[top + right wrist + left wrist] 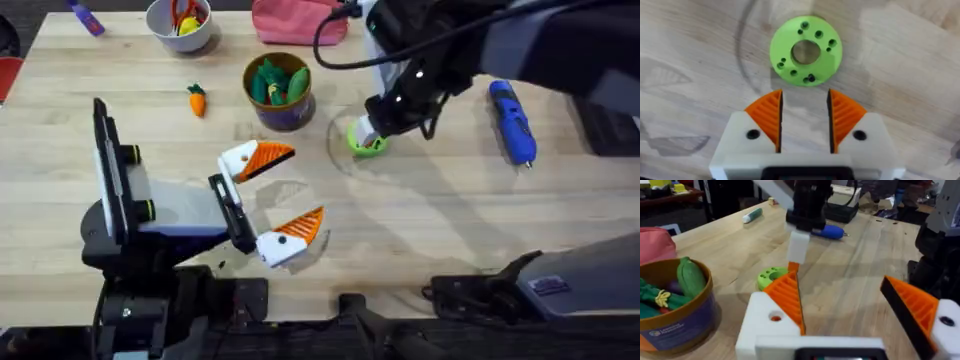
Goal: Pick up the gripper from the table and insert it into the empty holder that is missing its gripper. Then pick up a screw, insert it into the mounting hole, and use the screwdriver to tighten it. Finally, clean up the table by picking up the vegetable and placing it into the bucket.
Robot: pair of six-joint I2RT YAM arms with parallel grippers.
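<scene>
My left gripper (305, 182) rests open low over the table. One of its white holders (765, 322) carries the orange ribbed gripper (787, 297); its mounting hole (775, 317) shows orange, while the other finger's hole holds a dark screw head. My right gripper (805, 100) hangs just short of a green disc (806, 51), pads a little apart with nothing between them. A small dark screw (811, 77) sits in one of the disc's holes. The blue screwdriver (512, 120) lies at the right. The carrot (197, 100) lies left of the purple bucket (285, 115), which holds green toy vegetables.
A white bowl (180, 38) with scissors and a pink pouch (295, 22) stand along the far edge. A teal marker (752, 215) lies far off on the table. The right arm's cable and dark body (450, 50) hang over the table's right half.
</scene>
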